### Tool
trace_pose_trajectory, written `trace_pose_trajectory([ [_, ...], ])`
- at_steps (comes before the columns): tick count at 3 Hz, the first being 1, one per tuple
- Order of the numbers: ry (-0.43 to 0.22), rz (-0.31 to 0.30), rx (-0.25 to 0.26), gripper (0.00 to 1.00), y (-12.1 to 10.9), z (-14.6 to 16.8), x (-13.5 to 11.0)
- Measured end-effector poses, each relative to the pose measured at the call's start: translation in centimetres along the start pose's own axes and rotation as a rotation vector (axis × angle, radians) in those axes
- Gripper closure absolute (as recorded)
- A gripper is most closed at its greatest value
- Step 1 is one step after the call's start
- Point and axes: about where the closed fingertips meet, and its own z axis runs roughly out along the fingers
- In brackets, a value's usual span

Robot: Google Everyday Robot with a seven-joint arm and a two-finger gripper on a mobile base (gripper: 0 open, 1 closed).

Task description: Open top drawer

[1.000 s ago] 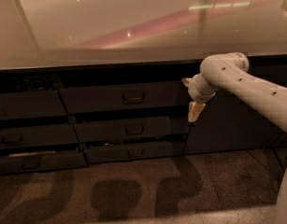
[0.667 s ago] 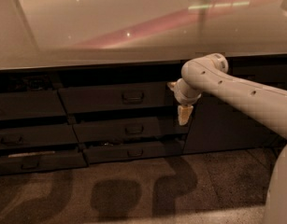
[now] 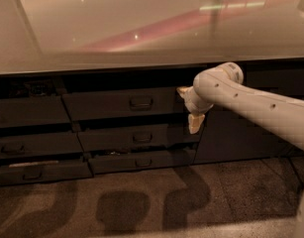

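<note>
Dark grey, the top drawer point(image 3: 107, 104) sits just left of your gripper point(image 3: 193, 122), and its loop handle point(image 3: 140, 102) lies farther left, apart from the cream tip. Your gripper hangs at the drawer front's right end, below the pale countertop point(image 3: 141, 29) — it is spread wide open. Two shallower drawers point(image 3: 136, 138) lie below and to its left.

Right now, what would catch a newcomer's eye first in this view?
The white arm reaching in from the right, its pincer hanging at the right end of the top drawer, about level with the handle. Above, a pale glossy counter shows a pink streak of reflected light.
</note>
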Motion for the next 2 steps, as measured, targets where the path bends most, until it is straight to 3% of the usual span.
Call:
trace_pose_trajectory([
  [1, -0.010, -0.020, 0.050, 0.00, -0.6, 0.7, -0.6],
  [2, 0.028, -0.031, 0.035, 0.00, -4.5, -0.5, -1.2],
])
